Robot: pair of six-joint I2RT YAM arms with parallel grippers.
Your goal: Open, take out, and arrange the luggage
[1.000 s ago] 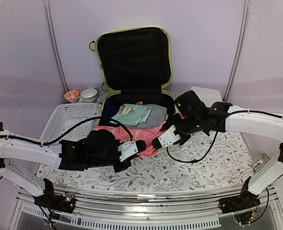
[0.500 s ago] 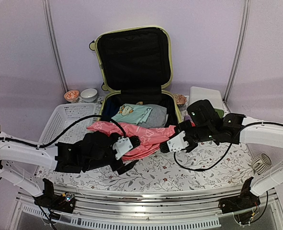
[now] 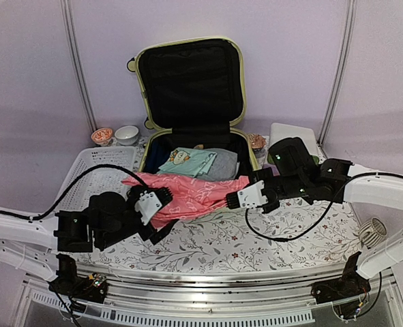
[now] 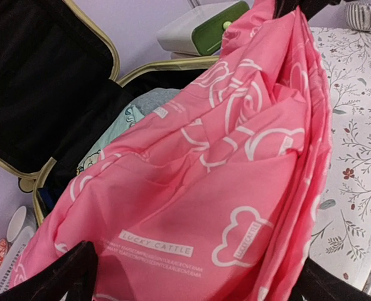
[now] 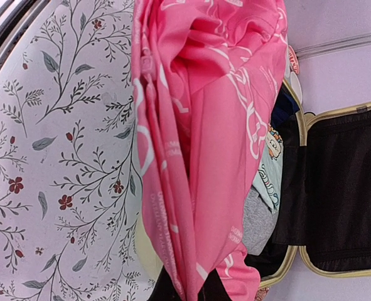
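The luggage (image 3: 187, 82) stands open at the back centre, its lid upright and showing black lining (image 4: 41, 75). A teal garment (image 3: 187, 162) and a grey one (image 3: 221, 163) lie in its lower half. A pink printed cloth (image 3: 187, 194) stretches across the table in front of it. My right gripper (image 3: 230, 199) is shut on the cloth's right end (image 5: 204, 94). My left gripper (image 3: 166, 214) is at the cloth's left end, jaws wide open, with the pink cloth (image 4: 223, 163) lying loose between the fingers.
A white slatted basket (image 3: 95, 170) sits at the left, with two small bowls (image 3: 102, 136) behind it. A white box with a green drawer (image 4: 204, 25) stands to the right of the suitcase. A floral tablecloth (image 3: 256, 238) covers the table.
My left gripper has opened and drawn back to the left. My right gripper has shut on the pink cloth.
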